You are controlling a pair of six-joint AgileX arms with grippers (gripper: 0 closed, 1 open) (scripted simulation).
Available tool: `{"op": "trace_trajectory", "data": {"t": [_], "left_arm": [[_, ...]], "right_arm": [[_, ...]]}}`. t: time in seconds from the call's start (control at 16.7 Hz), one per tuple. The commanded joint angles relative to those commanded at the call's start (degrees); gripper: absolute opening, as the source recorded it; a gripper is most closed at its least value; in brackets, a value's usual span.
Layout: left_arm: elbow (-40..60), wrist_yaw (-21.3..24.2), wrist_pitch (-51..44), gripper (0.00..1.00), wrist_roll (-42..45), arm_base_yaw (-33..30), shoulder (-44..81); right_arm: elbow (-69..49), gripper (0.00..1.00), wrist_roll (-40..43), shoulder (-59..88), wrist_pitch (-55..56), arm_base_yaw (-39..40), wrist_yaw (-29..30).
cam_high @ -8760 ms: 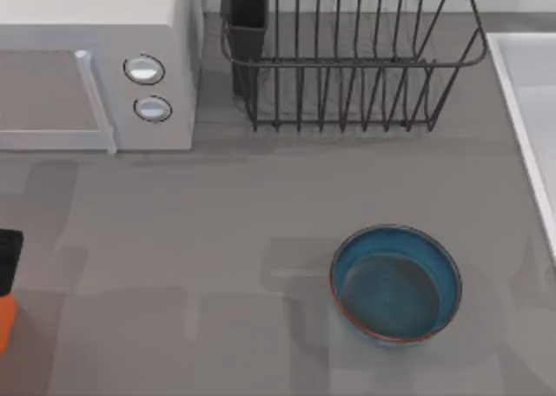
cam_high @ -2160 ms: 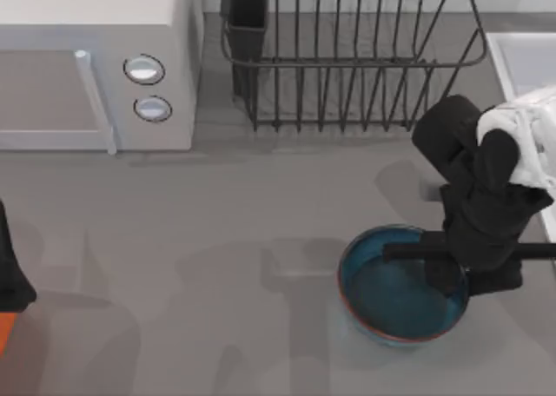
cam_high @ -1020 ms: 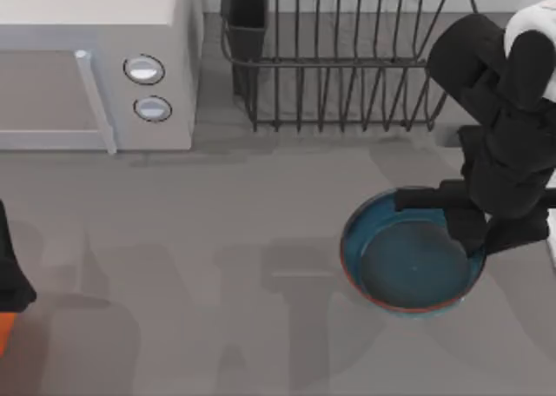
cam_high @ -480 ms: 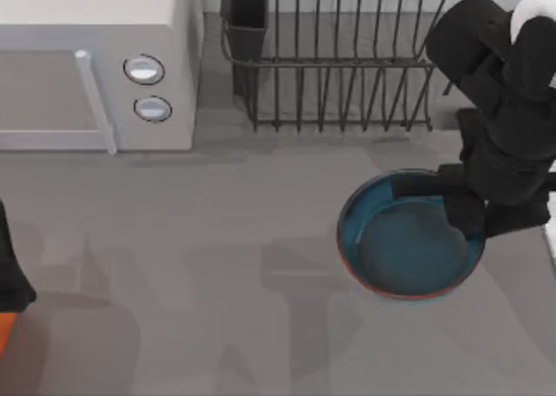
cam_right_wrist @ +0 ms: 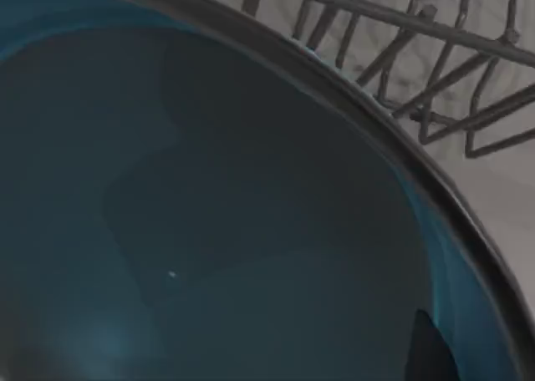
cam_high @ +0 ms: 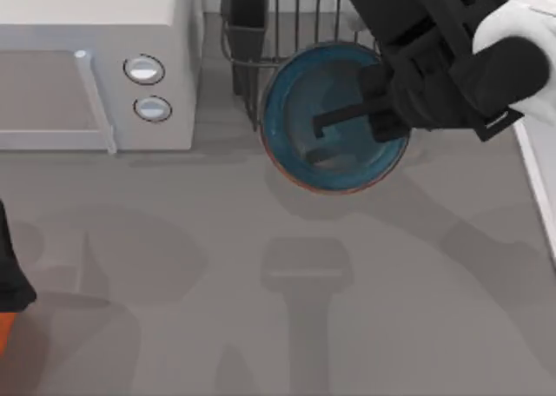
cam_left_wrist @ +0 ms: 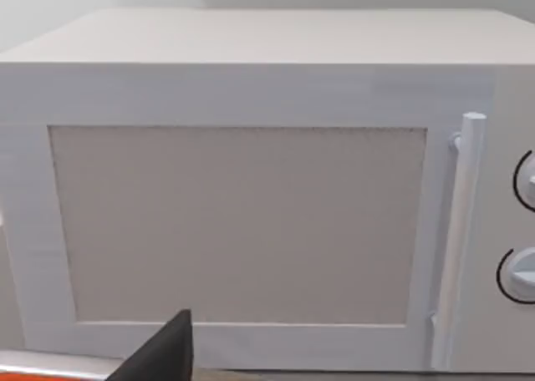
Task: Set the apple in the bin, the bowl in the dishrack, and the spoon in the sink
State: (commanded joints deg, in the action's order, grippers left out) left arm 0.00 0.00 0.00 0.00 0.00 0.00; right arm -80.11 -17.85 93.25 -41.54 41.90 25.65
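My right end effector (cam_high: 382,109) pinches the rim of the bowl (cam_high: 326,118), held over the dishrack (cam_high: 287,31) front bars. The bowl opening faces up, microwave (cam_high: 95,66) at left. My left end effector (cam_high: 10,270) is parked at the left edge; I cannot tell its state.

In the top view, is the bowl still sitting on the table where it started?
No: the bowl is lifted in the right hand, up against the front bars of the dishrack.
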Motion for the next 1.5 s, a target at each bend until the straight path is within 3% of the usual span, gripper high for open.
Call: {"op": "trace_trajectory", "data": {"t": [0.42, 0.66, 1.08, 1.5], "left_arm": [[0.0, 0.0, 0.0, 1.00, 0.0, 0.0, 0.0], [0.0, 0.0, 0.0, 1.00, 0.0, 0.0, 0.0], [0.0, 0.0, 0.0, 1.00, 0.0, 0.0, 0.0], [0.0, 0.0, 0.0, 1.00, 0.0, 0.0, 0.0]], "right_arm": [[-1.6, 0.00, 11.8, -7.1, 30.5, 13.0, 26.0], [-2.2, 0.00, 15.7, -10.3, 39.4, 17.1, 34.4], [-2.1, 0.00, 15.9, -9.7, 40.9, 16.9, 34.6], [-0.2, 0.00, 16.4, 7.1, 60.3, 6.8, 24.9]]}}
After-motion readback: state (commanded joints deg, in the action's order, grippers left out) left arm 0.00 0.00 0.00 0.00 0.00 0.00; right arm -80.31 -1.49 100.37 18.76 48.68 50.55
